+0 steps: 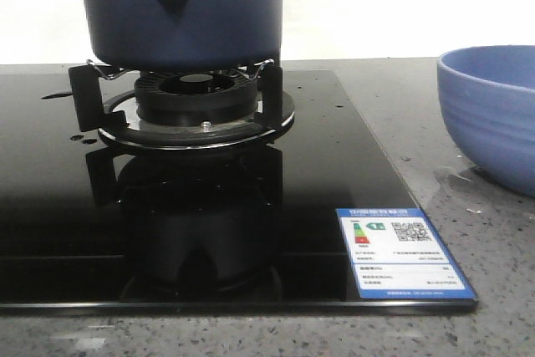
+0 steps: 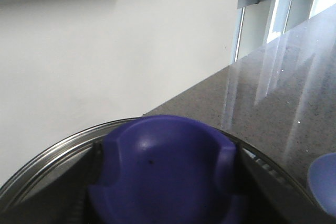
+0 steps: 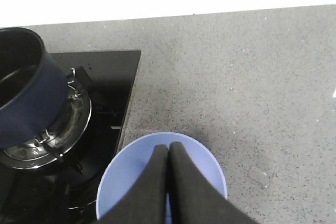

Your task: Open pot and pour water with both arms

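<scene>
Sitting on the black burner at the upper left of the front picture is the pot, dark blue, round and smooth, with a stubby handle. From above its lid is off, and I cannot tell what is inside. A ribbed light blue bowl stands on the speckled grey worktop at the right, beside a shiny wet patch of water. The right hand is pressed closed over the bowl, holding nothing. The left hand's black fingers flank a blue knob on a steel-rimmed lid; I cannot tell whether they grip it.
</scene>
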Available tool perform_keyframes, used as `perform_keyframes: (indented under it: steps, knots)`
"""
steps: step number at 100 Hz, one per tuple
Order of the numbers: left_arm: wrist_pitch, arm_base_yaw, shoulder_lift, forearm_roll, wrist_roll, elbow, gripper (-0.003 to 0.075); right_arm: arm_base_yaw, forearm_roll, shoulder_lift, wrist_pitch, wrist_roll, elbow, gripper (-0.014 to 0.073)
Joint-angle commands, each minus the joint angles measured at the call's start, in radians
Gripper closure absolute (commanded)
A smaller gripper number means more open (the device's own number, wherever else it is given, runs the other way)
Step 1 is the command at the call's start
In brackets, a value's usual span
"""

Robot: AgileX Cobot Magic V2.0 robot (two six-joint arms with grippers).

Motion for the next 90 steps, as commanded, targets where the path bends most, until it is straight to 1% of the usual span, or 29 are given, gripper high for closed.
perform_keyframes:
  steps: [1, 13, 51, 68, 90]
  knots:
    - [0.058, -0.008, 0.003, -0.06, 0.005, -0.053, 0.05, -0.002, -0.017, -0.01, -0.052, -0.01, -0.03, 0.0657]
    - [0.054, -0.008, 0.027, -0.05, 0.005, -0.054, 0.05, 0.0, -0.041, -0.012, -0.034, -0.01, -0.03, 0.0657]
    - [0.054, -0.008, 0.075, -0.041, 0.005, -0.054, 0.05, 0.0, -0.041, -0.012, -0.034, -0.01, -0.03, 0.0657]
    - [0.009, -0.008, 0.085, -0.041, 0.005, -0.054, 0.05, 0.0, -0.041, -0.012, -0.033, -0.01, -0.03, 0.0657]
    - [0.01, -0.008, 0.107, -0.055, 0.005, -0.054, 0.05, 0.0, -0.041, -0.012, -0.033, -0.01, -0.03, 0.0657]
